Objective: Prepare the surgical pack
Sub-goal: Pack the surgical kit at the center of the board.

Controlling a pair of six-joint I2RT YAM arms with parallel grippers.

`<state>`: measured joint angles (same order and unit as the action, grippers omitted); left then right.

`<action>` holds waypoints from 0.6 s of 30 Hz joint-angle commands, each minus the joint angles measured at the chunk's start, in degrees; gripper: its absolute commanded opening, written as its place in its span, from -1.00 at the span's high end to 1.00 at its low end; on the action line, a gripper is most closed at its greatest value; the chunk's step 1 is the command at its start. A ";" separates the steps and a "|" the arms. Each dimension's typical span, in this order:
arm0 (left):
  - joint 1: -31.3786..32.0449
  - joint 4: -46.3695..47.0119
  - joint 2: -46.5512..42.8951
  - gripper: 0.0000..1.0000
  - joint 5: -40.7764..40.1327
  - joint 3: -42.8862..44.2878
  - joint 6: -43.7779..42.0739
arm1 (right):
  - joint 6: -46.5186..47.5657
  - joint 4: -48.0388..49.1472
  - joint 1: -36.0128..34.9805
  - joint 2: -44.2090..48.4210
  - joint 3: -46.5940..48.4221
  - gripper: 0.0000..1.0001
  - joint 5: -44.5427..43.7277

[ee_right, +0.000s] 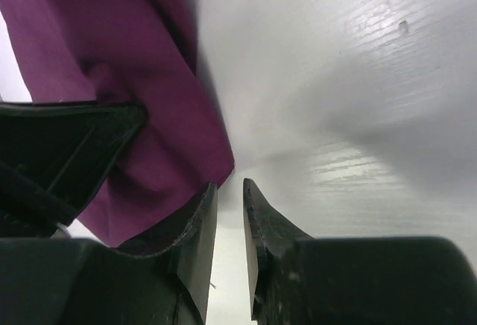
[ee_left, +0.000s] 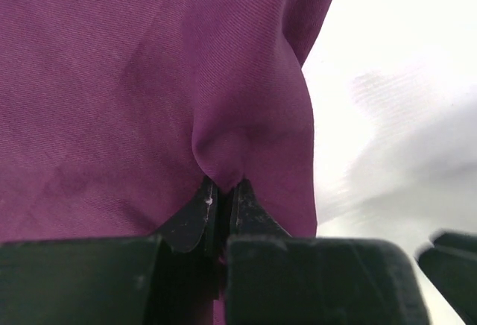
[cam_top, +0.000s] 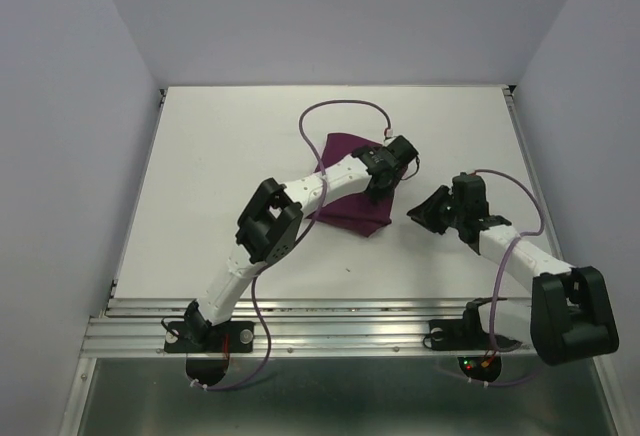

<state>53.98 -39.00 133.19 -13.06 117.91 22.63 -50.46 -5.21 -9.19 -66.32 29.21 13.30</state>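
Left gripper (ee_left: 223,188) clenched on a pinched fold of purple cloth (cam_top: 352,211) on table (cam_top: 220,156); right gripper (ee_right: 229,187) just beside cloth's edge, jaws slightly parted, holding nothing

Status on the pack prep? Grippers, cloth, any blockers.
Left gripper shut on a fold of the purple cloth. Right gripper narrowly open, empty, beside the cloth's edge. Cloth crumpled on the table; nothing blocking seen.

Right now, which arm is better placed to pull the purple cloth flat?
Left, probably: the left claw is shut on a fold of the cloth, while the right claw sits slightly open beside the cloth's edge, gripping nothing.
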 commanded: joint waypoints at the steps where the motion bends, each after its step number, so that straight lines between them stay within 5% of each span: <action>1: -1.24 4.63 -9.33 1.00 5.49 -2.50 0.75 | -4.12 13.02 -1.61 -3.62 0.23 0.47 3.49; 18: -2.03 4.73 -11.28 1.00 10.16 -0.75 0.39 | -7.64 24.28 -11.55 -26.66 12.36 0.51 3.92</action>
<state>51.11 -38.17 127.72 -7.29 115.09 22.06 -56.38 11.66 -19.97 -92.14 39.64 15.75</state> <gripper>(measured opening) 0.106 0.245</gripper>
